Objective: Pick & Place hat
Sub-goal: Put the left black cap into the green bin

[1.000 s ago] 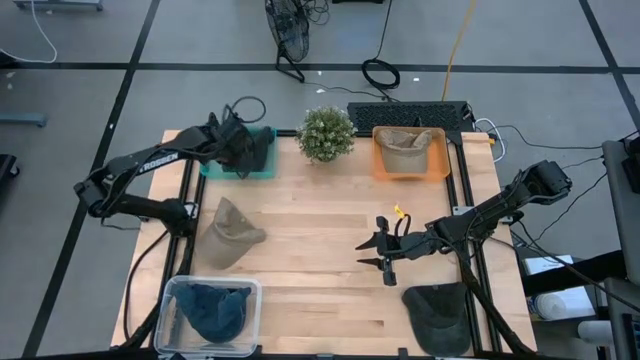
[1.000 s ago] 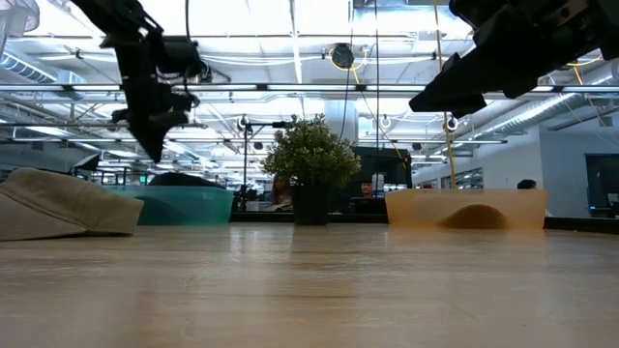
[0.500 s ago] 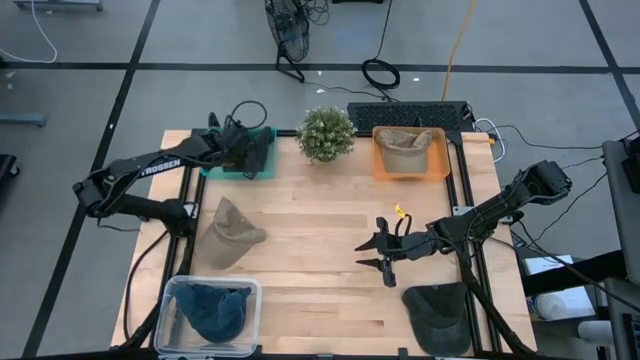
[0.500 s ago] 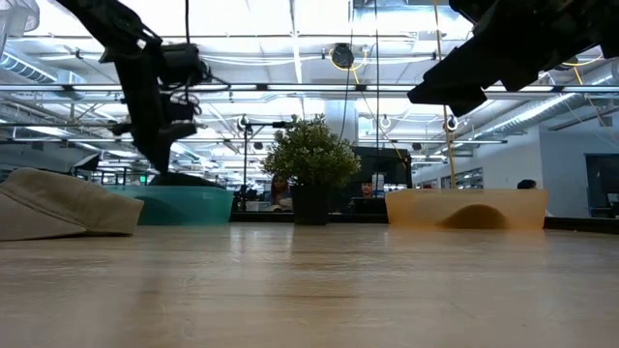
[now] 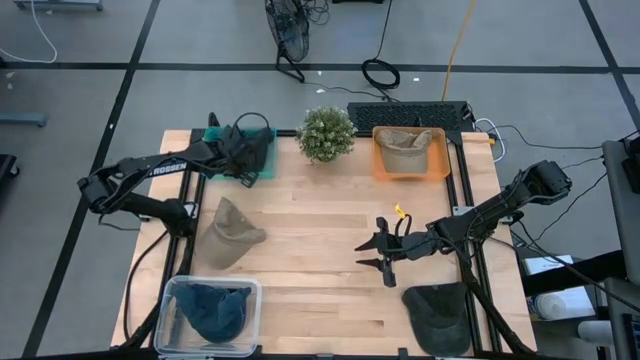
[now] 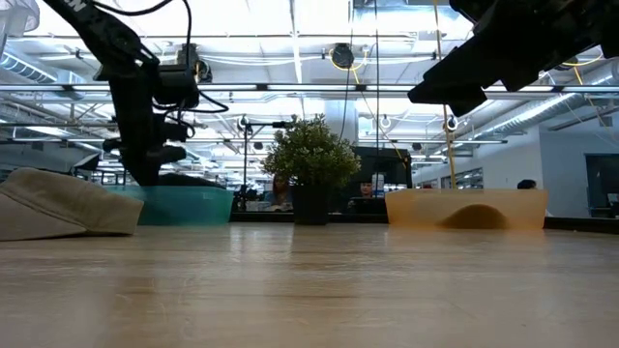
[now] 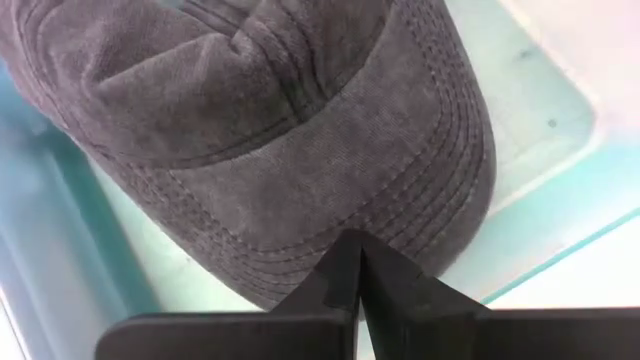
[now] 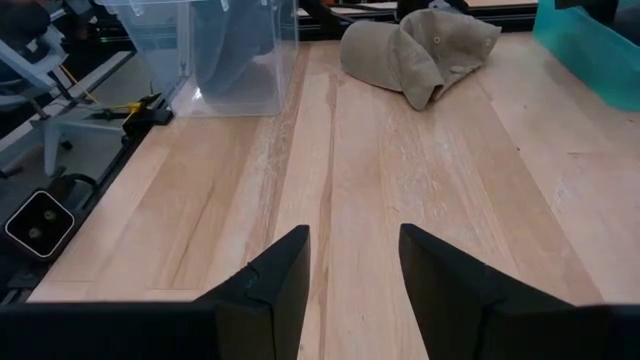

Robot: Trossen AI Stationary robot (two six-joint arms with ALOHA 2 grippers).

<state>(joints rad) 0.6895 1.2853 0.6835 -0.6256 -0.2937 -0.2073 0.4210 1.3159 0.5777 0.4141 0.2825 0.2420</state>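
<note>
From above, you see a pale wooden table (image 5: 330,250) with the left gripper (image 5: 243,152) reaching over the teal bin (image 5: 212,166) at the far left corner; the dark cap inside is mostly hidden under the arm. A crumpled tan cap (image 5: 231,232) lies on bare wood nearby. A clear plastic box (image 5: 170,297) at the near left holds a dark blue cap (image 5: 215,309). A round bushy potted plant (image 5: 326,133) stands between the teal bin and an orange bin (image 5: 437,165) holding a beige cap (image 5: 405,144). The right gripper (image 5: 377,253) waits over the table's near right, with a dark cap (image 5: 438,315) at the near edge beside it.

From table height, the left arm (image 6: 135,106) comes down into the teal bin (image 6: 184,205), with the tan cap (image 6: 60,205) beside it.

Through the left wrist camera, you see a dark grey brushed cap (image 7: 270,130), ribbed with stitched rows on its curved brim, lying in the glossy teal bin (image 7: 560,190). The fingers (image 7: 400,290) are pressed together, empty, just short of the brim.

Through the right wrist camera, the fingers (image 8: 445,270) stand parted above bare planks, grasping nothing.
</note>
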